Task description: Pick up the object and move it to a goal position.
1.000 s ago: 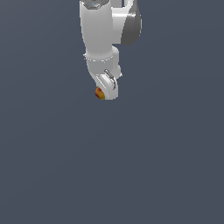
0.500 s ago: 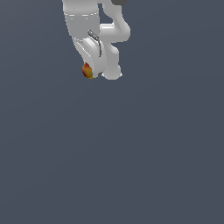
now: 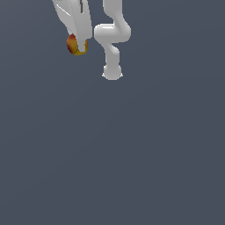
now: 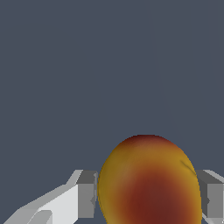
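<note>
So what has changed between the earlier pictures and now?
The gripper carried the object toward the exterior view's top and a little to the left, and the arm's pose changed, leaving its base exposed. The grasp stayed: the fingers still clamp the object on both sides.

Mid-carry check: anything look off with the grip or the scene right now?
Nothing stands out. The object sits squarely between the gripper fingers, one on each side, undamaged. In the exterior view it hangs at the fingertips, the grey background bare around it.
</note>
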Robot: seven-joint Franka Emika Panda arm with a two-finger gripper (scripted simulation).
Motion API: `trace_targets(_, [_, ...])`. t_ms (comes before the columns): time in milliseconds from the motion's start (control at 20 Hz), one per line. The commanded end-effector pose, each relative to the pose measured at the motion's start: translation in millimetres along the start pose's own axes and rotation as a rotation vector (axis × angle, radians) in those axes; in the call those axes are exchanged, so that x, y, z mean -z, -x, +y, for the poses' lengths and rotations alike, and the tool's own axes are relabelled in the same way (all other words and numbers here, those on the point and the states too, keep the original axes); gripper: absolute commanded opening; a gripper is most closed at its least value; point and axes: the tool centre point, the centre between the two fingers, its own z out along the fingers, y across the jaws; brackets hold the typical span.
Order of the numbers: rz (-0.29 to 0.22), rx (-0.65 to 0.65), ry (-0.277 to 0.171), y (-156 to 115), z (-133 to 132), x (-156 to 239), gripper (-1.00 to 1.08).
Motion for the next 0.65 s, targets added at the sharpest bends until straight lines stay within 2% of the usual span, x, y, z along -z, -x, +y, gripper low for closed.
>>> trace_targets(0, [0.000,0.001,0.000,-4.3,2.2,14.8,-1.00])
trace_targets(600, [0.000,0.002,0.000,-13.0,5.0,40.6,-1.00])
